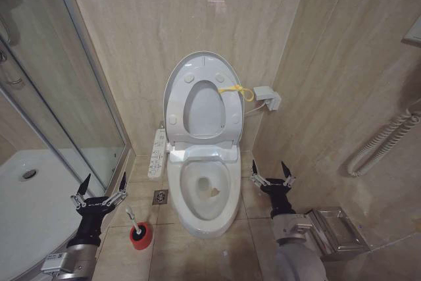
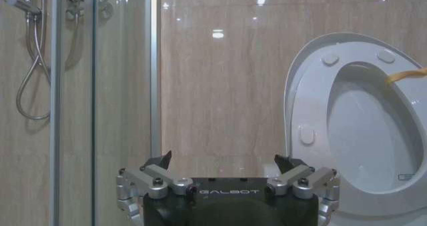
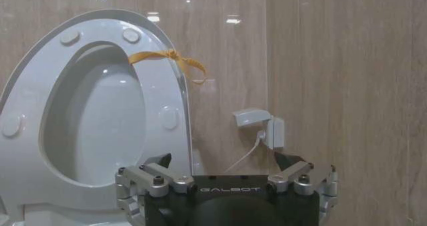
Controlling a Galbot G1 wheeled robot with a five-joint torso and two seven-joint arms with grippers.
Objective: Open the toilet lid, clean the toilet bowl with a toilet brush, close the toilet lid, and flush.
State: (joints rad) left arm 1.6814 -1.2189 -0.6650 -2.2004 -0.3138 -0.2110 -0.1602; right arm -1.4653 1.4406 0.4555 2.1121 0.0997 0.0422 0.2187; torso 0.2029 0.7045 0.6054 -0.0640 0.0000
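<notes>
Left end effector [image 1: 100, 191] spread wide, empty, low on the left above the floor tiles; toilet brush [image 1: 137, 227] just below and inboard of it, red holder on the floor, white handle tilted up toward the left arm. Nearer arm for the brush: left, judged. Right end effector [image 1: 271, 176] likewise wide open, empty, beside the toilet bowl [image 1: 204, 192] on its right. Toilet lid [image 1: 200, 100] already raised against the wall with the seat, yellow cord [image 1: 237, 89] at its right edge. "GALBOT" legible on both wrist housings; no other readable writing.
</notes>
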